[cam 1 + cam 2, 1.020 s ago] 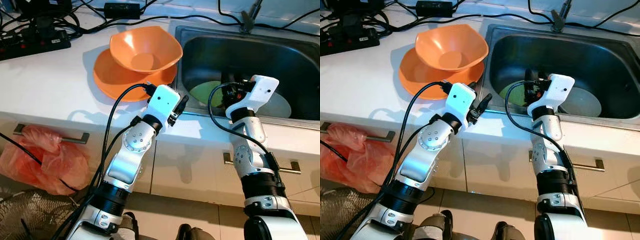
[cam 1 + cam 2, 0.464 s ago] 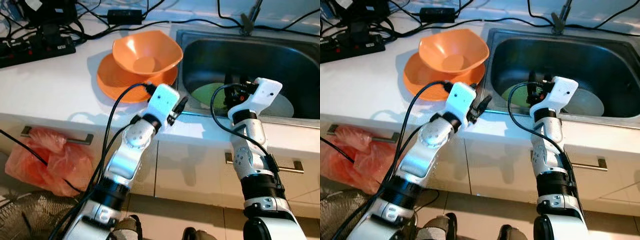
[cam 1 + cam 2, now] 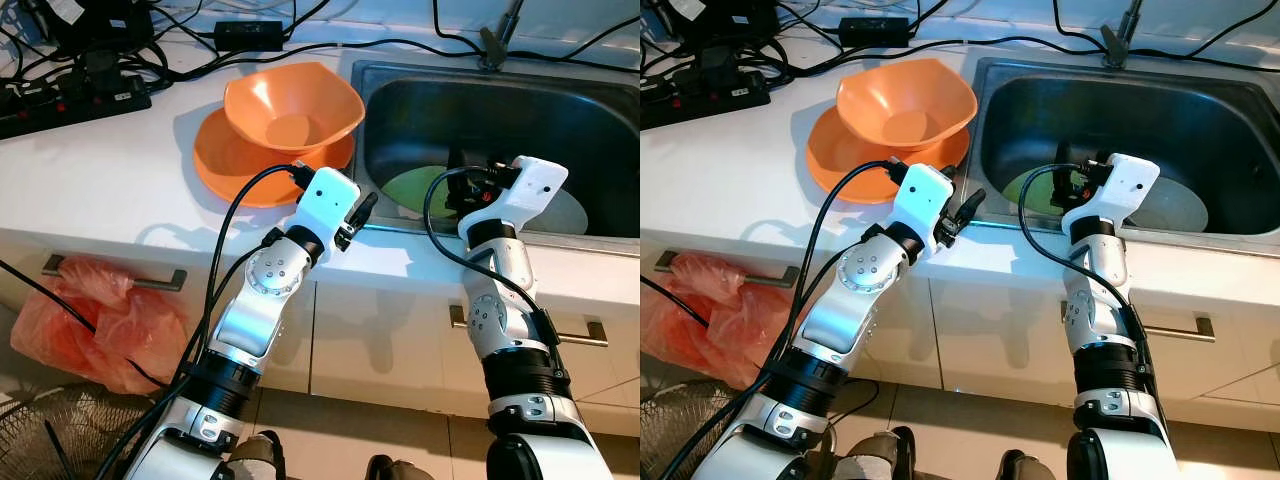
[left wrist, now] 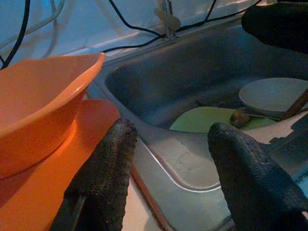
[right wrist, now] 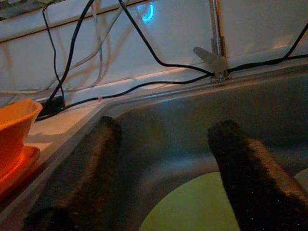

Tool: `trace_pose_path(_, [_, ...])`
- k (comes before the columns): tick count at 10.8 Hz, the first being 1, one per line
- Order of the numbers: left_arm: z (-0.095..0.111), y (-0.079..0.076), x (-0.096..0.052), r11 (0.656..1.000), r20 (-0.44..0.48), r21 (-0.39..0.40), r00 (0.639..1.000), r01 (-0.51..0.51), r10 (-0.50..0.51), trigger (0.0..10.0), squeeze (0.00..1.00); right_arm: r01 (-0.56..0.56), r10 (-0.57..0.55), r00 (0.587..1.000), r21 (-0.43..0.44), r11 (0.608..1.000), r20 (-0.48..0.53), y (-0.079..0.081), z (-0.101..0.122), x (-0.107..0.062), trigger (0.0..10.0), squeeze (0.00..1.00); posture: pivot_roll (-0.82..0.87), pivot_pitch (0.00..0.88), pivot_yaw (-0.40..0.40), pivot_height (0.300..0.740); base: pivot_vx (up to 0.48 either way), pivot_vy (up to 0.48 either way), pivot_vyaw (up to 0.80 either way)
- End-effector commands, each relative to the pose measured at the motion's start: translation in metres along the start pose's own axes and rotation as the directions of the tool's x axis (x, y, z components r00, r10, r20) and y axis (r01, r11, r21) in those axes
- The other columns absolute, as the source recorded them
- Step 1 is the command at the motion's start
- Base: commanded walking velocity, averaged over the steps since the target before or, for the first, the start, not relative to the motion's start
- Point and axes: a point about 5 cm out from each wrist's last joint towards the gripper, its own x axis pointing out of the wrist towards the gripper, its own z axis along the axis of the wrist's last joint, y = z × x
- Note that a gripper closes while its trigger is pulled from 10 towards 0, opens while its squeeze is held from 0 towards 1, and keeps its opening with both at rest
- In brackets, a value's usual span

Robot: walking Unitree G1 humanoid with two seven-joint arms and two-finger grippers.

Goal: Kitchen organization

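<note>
Claws both spread: left claw [image 4: 168, 183] by orange bowl [image 3: 293, 103], right claw [image 5: 168, 183] over sink [image 3: 400, 110].

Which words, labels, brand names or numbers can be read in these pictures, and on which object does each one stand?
No text can be read in any view.
Power strip: it may carry small markings, but they are too small and blurred to read.
Black adapter: no legible label.
Orange bowl, orange plate, sink, green plate: plain, no print visible.
Left tool and right tool: no lettering visible.
</note>
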Motion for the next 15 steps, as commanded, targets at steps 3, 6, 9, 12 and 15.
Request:
trace_pose_path(3, [0.004, 0.001, 0.001, 1.0, 0.017, 0.007, 1.0, -0.004, 0.004, 10.0, 0.0, 0.019, -0.019, 0.999, -0.008, 1.0, -0.043, -0.003, -0.011, -0.006, 10.0, 0.0, 0.18, 0.125, 0.023, 0.74, 0.0, 0.0, 0.0])
trace_pose_path(6, [0.005, 0.0, 0.002, 1.0, 0.023, 0.006, 1.0, -0.009, 0.009, 10.0, 0.0, -0.003, 0.003, 1.0, -0.003, 1.0, -0.027, -0.001, -0.007, -0.003, 10.0, 1.0, 0.19, 0.119, 0.01, 0.74, 0.0, 0.0, 0.0])
trace_pose_path(9, [0.016, 0.008, 0.002, 0.999, 0.065, 0.004, 0.997, -0.039, 0.039, 10.0, 0.0, -0.02, 0.021, 0.991, -0.008, 1.0, 0.133, 0.006, 0.031, 0.009, 10.0, 0.0, 0.19, 0.114, 0.006, 0.74, 0.0, 0.0, 0.0])
trace_pose_path(12, [0.019, 0.009, 0.003, 0.999, 0.075, 0.004, 0.996, -0.041, 0.041, 10.0, 0.0, -0.047, 0.04, 0.964, 0.021, 0.999, 0.263, 0.016, 0.069, 0.017, 10.0, 0.0, 0.18, 0.119, 0.009, 0.74, 0.0, 0.0, 0.0])
trace_pose_path(15, [0.033, 0.021, 0.001, 0.996, 0.129, -0.008, 0.987, -0.094, 0.094, 10.0, 0.0, -0.127, 0.133, 0.974, -0.045, 0.991, 0.184, 0.023, 0.063, 0.01, 10.0, 0.0, 0.18, 0.13, 0.0, 0.74, 0.0, 0.0, 0.0])
